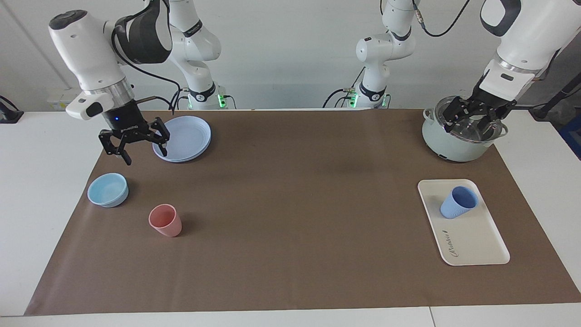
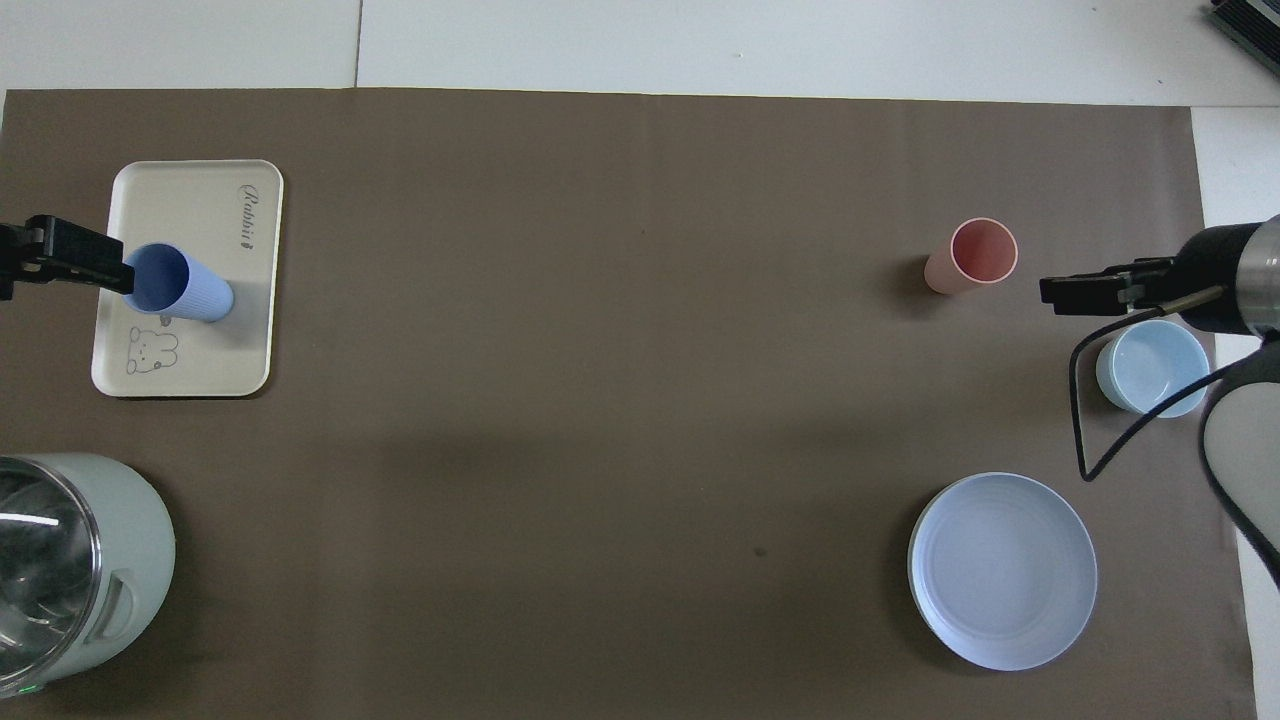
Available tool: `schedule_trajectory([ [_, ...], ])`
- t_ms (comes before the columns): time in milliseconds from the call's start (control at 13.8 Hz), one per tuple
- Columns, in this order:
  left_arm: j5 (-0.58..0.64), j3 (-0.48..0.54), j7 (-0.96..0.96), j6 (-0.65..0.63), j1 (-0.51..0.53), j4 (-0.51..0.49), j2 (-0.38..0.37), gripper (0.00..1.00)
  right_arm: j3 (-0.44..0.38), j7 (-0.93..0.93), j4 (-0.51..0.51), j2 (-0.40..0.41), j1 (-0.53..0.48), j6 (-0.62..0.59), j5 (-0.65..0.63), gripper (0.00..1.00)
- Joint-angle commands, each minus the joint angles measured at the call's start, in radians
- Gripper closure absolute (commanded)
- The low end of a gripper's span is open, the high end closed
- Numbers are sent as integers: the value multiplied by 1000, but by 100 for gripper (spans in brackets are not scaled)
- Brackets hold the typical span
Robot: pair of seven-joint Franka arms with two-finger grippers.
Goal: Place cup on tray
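The periwinkle-blue cup [image 1: 458,202] stands upright on the cream-white tray [image 1: 474,238], on the part of the tray nearer to the robots. In the overhead view the cup [image 2: 182,284] stands between the tray's lettering and its cartoon drawing, on the tray [image 2: 190,195]. My left gripper [image 1: 472,121] is open and empty, up over the pot; its tip [image 2: 62,260] shows beside the cup from above. My right gripper [image 1: 144,153] is open and empty, raised over the mat by the plates and bowl, and also shows in the overhead view [image 2: 1062,292].
A salmon-pink cup [image 1: 164,220] stands upright at the right arm's end, with a light-blue bowl [image 1: 108,189] beside it and stacked blue plates [image 1: 184,136] nearer the robots. A pale green pot [image 1: 447,145] stands nearer the robots than the tray. A brown mat [image 1: 295,204] covers the table.
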Motion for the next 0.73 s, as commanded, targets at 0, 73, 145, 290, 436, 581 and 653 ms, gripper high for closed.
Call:
schedule_trajectory([
  [0,-14,4,2,3,8,-34,-33,0,6,164,80,-17,-3,-168,-80,0],
  [73,-14,4,2,3,8,-34,-33,0,7,195,120,-17,-8,-234,-111,0],
  [145,-14,4,2,3,8,-34,-33,0,3,218,151,-17,-9,-300,-122,0],
  [290,-8,4,5,-3,8,-34,-33,0,0,235,201,-17,-11,-410,-131,0],
  [436,-5,4,6,-5,6,-34,-33,0,-3,244,252,-8,-14,-496,-133,0],
  [581,-5,4,9,-9,6,-38,-36,0,-69,244,257,-8,47,-514,-134,0],
  [653,-5,4,14,-17,6,-42,-40,0,-141,244,252,-10,110,-512,-134,0],
])
